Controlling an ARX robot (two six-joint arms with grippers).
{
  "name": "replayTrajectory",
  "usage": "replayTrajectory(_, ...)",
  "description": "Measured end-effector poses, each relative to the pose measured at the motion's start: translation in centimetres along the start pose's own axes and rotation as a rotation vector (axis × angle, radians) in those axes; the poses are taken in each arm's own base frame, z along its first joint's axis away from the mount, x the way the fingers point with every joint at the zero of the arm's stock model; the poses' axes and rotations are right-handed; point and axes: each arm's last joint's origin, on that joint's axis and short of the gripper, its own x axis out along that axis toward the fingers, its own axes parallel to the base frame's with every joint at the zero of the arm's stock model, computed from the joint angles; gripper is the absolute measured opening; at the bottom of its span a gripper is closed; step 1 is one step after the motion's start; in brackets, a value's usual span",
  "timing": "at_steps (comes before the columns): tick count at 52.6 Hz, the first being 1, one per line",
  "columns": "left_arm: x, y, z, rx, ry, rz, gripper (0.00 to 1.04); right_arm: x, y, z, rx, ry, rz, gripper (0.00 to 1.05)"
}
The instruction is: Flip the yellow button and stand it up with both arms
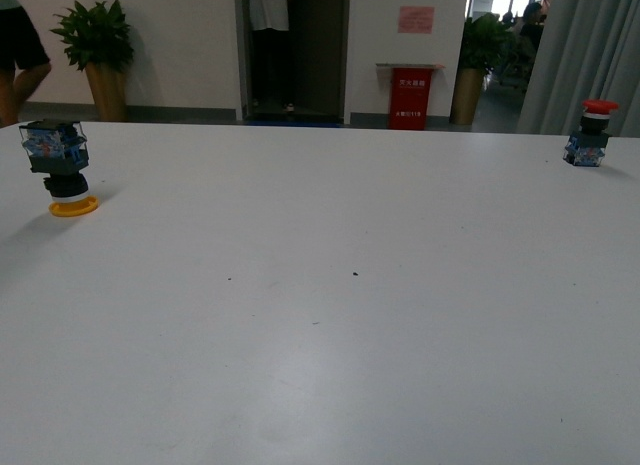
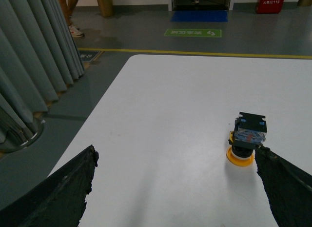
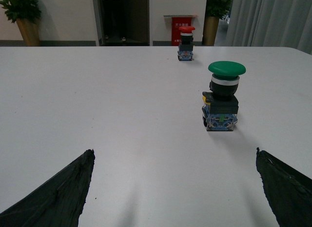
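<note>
Closest in, rough matte-black left fingers (image 2: 63, 193), spread wide, gripping nothing. Ahead of them, near the left edge of the smooth white bench (image 1: 330, 315), the yellow button (image 1: 62, 170), upside down: flat round cap on the surface, black collar above, boxy blue-and-clear block on top. In the right wrist view, a green mushroom-capped button (image 3: 223, 97), upright. Far right on the bench, a red-capped button (image 1: 590, 133), upright too. Right fingers (image 3: 58, 193) likewise parted and empty.

One yellow button (image 1: 60, 168), one red button (image 1: 589, 135), one green button (image 3: 223, 96).
</note>
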Motion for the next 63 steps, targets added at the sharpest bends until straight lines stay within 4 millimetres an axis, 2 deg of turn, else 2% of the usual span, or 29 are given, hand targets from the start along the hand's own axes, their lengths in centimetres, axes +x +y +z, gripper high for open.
replayTrajectory(10, 2.6, -0.2, -0.3, -0.066, 0.010, -0.030, 0.98, 0.0, 0.0, 0.0, 0.000, 0.000, 0.000, 0.97)
replayTrajectory(19, 4.7, -1.4, -0.7, -0.082, 0.034, -0.070, 0.98, 0.0, 0.0, 0.0, 0.000, 0.000, 0.000, 0.97)
replayTrajectory(30, 7.6, -3.3, 0.3, -0.074, 0.048, -0.071, 0.98, 0.0, 0.0, 0.0, 0.000, 0.000, 0.000, 0.97)
replayTrajectory(52, 10.9, -5.6, -0.3, -0.057, 0.115, -0.068, 0.98, 0.0, 0.0, 0.0, 0.000, 0.000, 0.000, 0.97)
replayTrajectory(63, 12.3, -7.4, -0.2, -0.051, 0.131, -0.105, 0.98, 0.0, 0.0, 0.0, 0.000, 0.000, 0.000, 0.97)
